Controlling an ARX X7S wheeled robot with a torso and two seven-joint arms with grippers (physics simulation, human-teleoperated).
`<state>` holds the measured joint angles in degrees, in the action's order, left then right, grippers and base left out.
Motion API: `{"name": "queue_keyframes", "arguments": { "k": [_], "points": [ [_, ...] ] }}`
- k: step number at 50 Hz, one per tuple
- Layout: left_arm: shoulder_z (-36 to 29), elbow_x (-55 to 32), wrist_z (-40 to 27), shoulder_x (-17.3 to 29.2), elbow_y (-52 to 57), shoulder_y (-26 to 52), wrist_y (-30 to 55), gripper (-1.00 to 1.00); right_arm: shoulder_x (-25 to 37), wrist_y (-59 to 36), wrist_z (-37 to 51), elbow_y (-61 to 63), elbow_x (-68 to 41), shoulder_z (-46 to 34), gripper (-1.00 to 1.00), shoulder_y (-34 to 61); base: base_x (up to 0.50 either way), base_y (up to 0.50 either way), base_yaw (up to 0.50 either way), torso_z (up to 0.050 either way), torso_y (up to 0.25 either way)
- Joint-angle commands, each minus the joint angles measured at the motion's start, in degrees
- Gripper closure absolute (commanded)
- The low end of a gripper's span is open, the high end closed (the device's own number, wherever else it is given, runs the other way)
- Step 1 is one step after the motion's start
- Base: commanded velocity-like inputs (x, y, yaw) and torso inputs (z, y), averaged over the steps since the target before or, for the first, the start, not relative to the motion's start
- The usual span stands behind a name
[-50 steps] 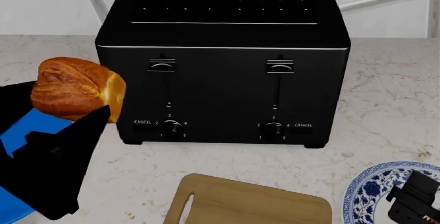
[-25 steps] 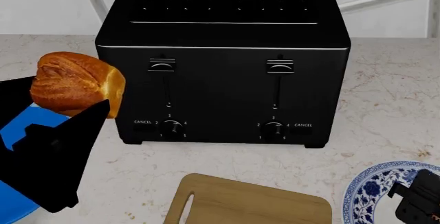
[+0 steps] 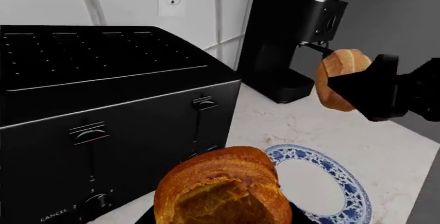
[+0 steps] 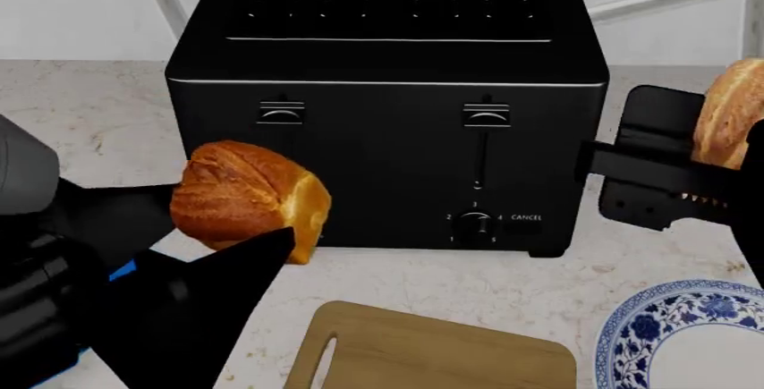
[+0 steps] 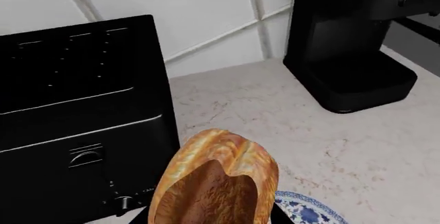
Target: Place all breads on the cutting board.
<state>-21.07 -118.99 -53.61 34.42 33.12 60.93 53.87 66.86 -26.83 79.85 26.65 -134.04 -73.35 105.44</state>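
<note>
Behind cutting board [image 4: 436, 349]: toaster [image 4: 388, 107] | both grippers grasp breads [image 4: 245, 197] | patterned plate [image 4: 686, 340] right

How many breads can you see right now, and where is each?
2. One bread is held by the left gripper before the toaster; the other bread is in the right gripper. Neither is on the cutting board.
</note>
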Motion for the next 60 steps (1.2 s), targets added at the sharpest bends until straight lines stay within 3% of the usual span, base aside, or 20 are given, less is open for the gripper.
{"name": "queue_keyframes", "arguments": {
  "k": [1, 12, 15, 34, 37, 48, 49, 50, 52, 54, 56, 57, 60],
  "points": [
    [-0.4, -0.9, 1.8, -2.4, -0.9, -2.6, -2.3, 1.00, -4.7, -5.8, 1.5, 2.5, -5.2, 3.7, 1.00, 7.4, 0.00, 0.00, 0.00, 0.000, 0.000],
    [-0.8, 2.2, 4.0, -2.3, -2.7, -5.5, -1.8, 1.00, -5.2, -6.1, 0.0, 3.2, -8.3, 4.5, 1.00, 8.2, 0.00, 0.00, 0.00, 0.000, 0.001],
    [-3.1, -0.6, 1.1, -2.6, -6.7, 0.4, -1.1, 1.00, -5.4, -7.3, 0.9, 2.5, -8.7, 4.8, 1.00, 9.8, 0.00, 0.00, 0.00, 0.003, 0.000],
    [-10.0, 7.5, 5.0, -5.5, -8.2, -8.5, 2.0, 1.00, -5.9, -9.9, 3.3, 0.8, -10.1, 4.9, 1.00, 14.0, 0.00, 0.00, 0.00, 0.000, 0.001],
    [-10.7, 4.3, 2.9, -5.9, -9.0, -6.2, 1.9, 1.00, -5.6, -9.8, 3.0, 1.1, -9.8, 4.7, 1.00, 13.6, 0.00, 0.00, 0.00, 0.000, 0.003],
    [-13.6, 5.6, 2.4, -6.6, -10.8, -6.6, 3.1, 1.00, -5.3, -9.2, 2.2, 1.5, -8.9, 4.1, 1.00, 12.2, 0.00, 0.00, 0.00, 0.001, 0.000],
    [-13.6, 12.0, 6.3, -6.4, -9.2, -11.1, 2.8, 1.00, -5.3, -9.2, 2.2, 1.5, -8.9, 4.1, 1.00, 12.2, 0.00, 0.00, 0.00, 0.000, 0.010],
    [-14.2, 7.2, 3.3, -6.8, -10.4, -7.2, 3.1, 1.00, -5.3, -9.2, 2.2, 1.5, -8.9, 4.1, 1.00, 12.2, 0.00, 0.00, 0.00, 0.000, 0.000],
    [-14.8, 6.8, 2.5, -7.3, -10.4, -6.5, 3.2, 1.00, -5.4, -9.3, 2.2, 1.5, -9.0, 4.0, 1.00, 12.3, 0.00, 0.00, 0.00, 0.000, 0.000],
    [-15.1, 14.8, 8.0, -7.1, -9.2, -12.0, 2.9, 1.00, -5.3, -9.4, 2.2, 1.5, -9.0, 4.0, 1.00, 12.3, 0.00, 0.00, 0.00, 0.000, 0.000],
    [-15.3, 8.9, 4.2, -7.4, -10.9, -7.5, 3.1, 1.00, -5.2, -9.4, 2.1, 1.5, -9.0, 3.9, 1.00, 12.2, 0.00, 0.00, 0.00, 0.000, 0.000],
    [-15.5, 13.0, 6.8, -7.3, -9.9, -10.4, 3.0, 1.00, -5.1, -9.4, 2.0, 1.5, -8.9, 3.9, 1.00, 12.1, 0.00, 0.00, 0.00, 0.000, 0.000],
    [-16.0, 9.0, 4.2, -7.7, -11.0, -7.0, 3.1, 1.00, -5.3, -9.4, 2.0, 1.6, -8.8, 3.8, 1.00, 12.1, 0.00, 0.00, 0.00, 0.000, 0.000]
  ]
}}
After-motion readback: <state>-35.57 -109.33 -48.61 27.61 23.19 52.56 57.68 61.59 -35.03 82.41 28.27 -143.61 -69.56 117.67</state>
